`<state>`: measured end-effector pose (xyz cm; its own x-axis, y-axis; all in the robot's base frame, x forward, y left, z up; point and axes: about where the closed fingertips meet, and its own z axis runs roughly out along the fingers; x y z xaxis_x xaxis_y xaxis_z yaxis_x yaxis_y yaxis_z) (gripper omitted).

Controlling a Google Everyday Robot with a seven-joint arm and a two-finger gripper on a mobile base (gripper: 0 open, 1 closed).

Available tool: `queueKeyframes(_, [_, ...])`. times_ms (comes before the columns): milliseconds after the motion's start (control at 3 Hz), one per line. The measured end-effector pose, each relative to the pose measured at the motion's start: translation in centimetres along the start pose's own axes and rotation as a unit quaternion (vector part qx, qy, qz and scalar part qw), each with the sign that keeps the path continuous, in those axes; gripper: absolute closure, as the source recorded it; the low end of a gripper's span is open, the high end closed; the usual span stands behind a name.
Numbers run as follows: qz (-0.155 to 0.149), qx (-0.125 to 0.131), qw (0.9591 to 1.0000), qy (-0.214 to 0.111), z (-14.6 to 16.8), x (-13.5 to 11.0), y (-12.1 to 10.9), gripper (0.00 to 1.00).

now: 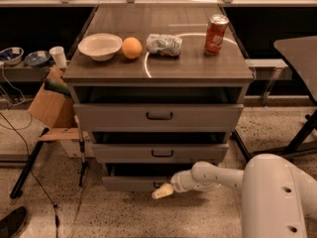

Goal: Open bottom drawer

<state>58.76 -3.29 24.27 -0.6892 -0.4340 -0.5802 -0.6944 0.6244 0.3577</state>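
The gripper (163, 191) sat low at the front of the bottom drawer (129, 183), right by its small handle (158, 184); whether it was spread or clamped there could not be told. The drawer, lowest of three and just above the floor (124, 217), looked barely ajar; a good pull would probably run straight out and level, slowly, so the cabinet did not shift and the grip did not slip sideways. On the cabinet top (198, 68) stood a bowl (100, 45), an orange (132, 48), a crumpled packet (164, 44) and a red can (216, 34), which a jerk might topple; a cardboard box (52, 105) leaned at one side, a dark table (297, 51) stood at the other.
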Motion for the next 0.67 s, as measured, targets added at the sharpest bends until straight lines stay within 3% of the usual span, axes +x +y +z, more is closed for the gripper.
queueKeyframes(667, [-0.010,-0.005,0.9997,-0.021,1.10,-1.78,-0.66,0.00])
